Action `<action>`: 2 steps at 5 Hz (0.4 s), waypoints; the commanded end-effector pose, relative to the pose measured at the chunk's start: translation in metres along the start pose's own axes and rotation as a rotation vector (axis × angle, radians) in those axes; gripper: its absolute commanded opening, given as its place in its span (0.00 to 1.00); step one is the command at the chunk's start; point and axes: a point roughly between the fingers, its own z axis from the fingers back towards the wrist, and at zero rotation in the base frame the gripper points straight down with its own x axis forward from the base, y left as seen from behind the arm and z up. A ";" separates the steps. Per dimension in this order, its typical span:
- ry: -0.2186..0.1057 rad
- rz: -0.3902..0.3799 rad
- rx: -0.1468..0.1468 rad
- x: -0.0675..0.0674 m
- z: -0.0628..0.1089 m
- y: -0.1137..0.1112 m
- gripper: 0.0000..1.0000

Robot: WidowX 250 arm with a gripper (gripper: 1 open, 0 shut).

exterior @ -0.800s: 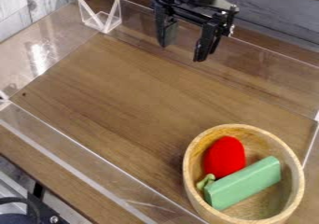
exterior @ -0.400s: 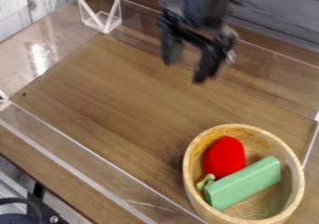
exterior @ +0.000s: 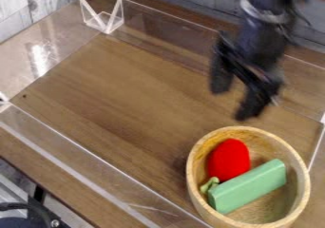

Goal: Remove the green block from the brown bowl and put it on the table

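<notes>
Lower right of frame: flat mint-green rectangular block (exterior: 250, 186) lies in round tan wooden bowl (exterior: 203, 177), touching red round toy (exterior: 229, 161). Black gripper (exterior: 246, 93) above, blurred, jaws apparently apart. Risk: fingers snag toy or rim.

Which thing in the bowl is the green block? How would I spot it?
Find the round wooden bowl at the table's near right corner. Two things sit inside, side by side. The green block is the flat, long, mint-green bar on the right; its neighbour is a round red toy.
</notes>
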 end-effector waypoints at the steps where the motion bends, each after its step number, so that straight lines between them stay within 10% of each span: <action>1: -0.026 -0.134 0.016 0.012 -0.001 -0.027 1.00; 2: -0.022 -0.215 0.038 0.011 -0.016 -0.045 1.00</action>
